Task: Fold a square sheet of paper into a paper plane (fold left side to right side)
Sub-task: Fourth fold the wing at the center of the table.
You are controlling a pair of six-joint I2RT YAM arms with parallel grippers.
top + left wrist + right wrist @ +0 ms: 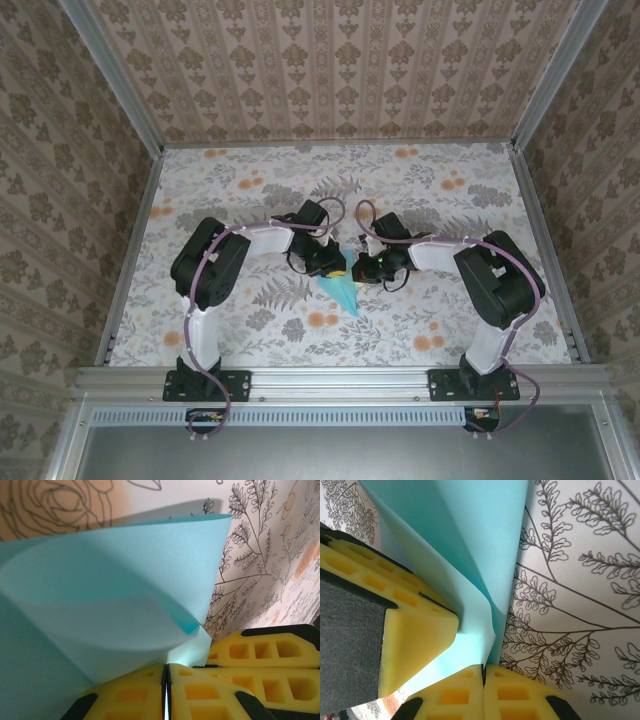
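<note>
1. The paper (343,290) lies at the centre of the top view on the flowered table (470,210). Its pointed tip aims at the lower edge of the frame, and both arms meet over its upper end
2. The left end effector (165,675) is closed. Its yellow fingers (135,695) press together at the bottom centre of its wrist view with a thin sliver of paper caught in the seam. From there the sheet rises in a loose curl across the left and middle of the frame
3. The right end effector (483,675) is also closed on the paper. At the bottom of its wrist view the sheet runs down into the line between the fingers
4. The two sets of fingers sit just beside each other, each visible in the other's wrist view. We judge they pinch the same end of the sheet so that one can anchor it while the other carries a flap across
5. Where we see it, the paper is curved rather than pressed flat, so we judge this fold is not yet creased. The next move calls for laying the flap down with its edges matched. A sheet this thin may buckle or slip if the two grips pull unevenly
</note>
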